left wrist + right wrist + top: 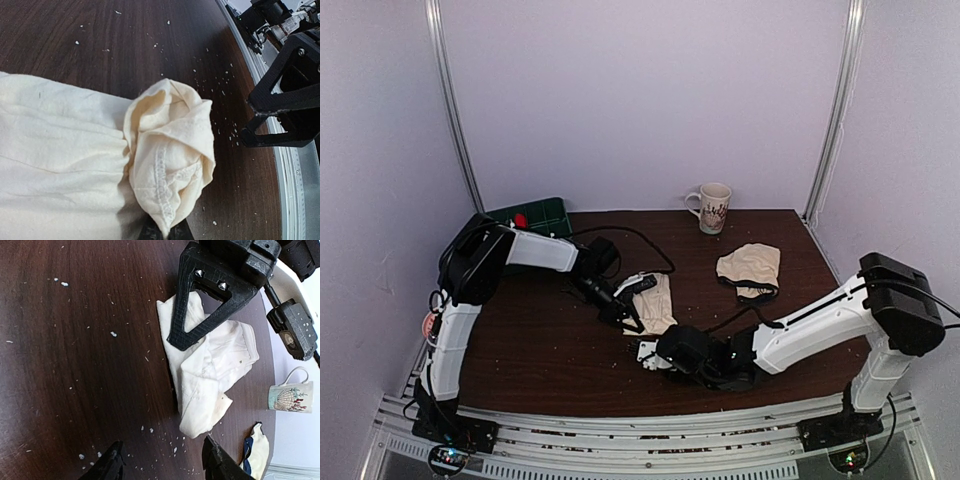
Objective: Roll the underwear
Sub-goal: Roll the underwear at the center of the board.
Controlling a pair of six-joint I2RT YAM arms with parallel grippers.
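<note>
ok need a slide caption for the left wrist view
Left gripper pinching the bunched end of the cream underwear on the dark wooden table

Materials and finish
underwear (170, 150): cream cloth, matt, stitched trim; bench (125, 45): dark wood grain, smooth, faint sheen; mug (712, 207): glossy.

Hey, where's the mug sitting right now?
In the top view the mug stands at the far edge of the table, right of centre by the back wall, just beyond the cream underwear lying untouched on the right.
</note>
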